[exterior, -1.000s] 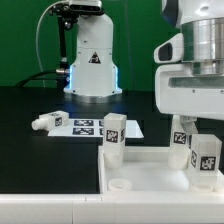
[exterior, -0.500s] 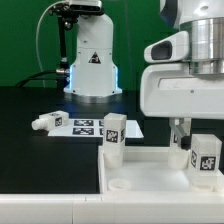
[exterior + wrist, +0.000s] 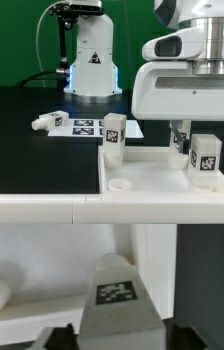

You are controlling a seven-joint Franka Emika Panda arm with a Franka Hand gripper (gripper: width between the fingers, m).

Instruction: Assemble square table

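Quick look at the square table build. Seeing the panel [image 3: 150, 165] lying flat, rim up, across the lower right of the exterior view, with a round socket [image 3: 120, 184] showing at its near corner toward the exterior view's left.

Standing upright at the panel's far corner on that same side: a corner leg [image 3: 114, 134], long axis vertical, tag facing the camera. Same deal for the right leg [image 3: 206, 157] near the exterior view's right edge, upright, tag forward.

Also a loose leg [image 3: 47, 121] lying on its side on the black table [image 3: 30, 150] at middle left, long axis roughly level, one end just beside the marker board [image 3: 85, 125].

Down low over the panel sits the gripper [image 3: 180, 136], around the right upright leg.

Over in the wrist view: that same right leg [image 3: 117, 291] standing between the dark fingers [image 3: 57, 338], tag face toward the camera, far end pointing away from the gripper, white panel surface behind. Fingers right beside both flanks of it, jaws fairly wide, but can't tell whether actually pinching or just bracketing.

Robot base [image 3: 92, 62] at the back, upper left.
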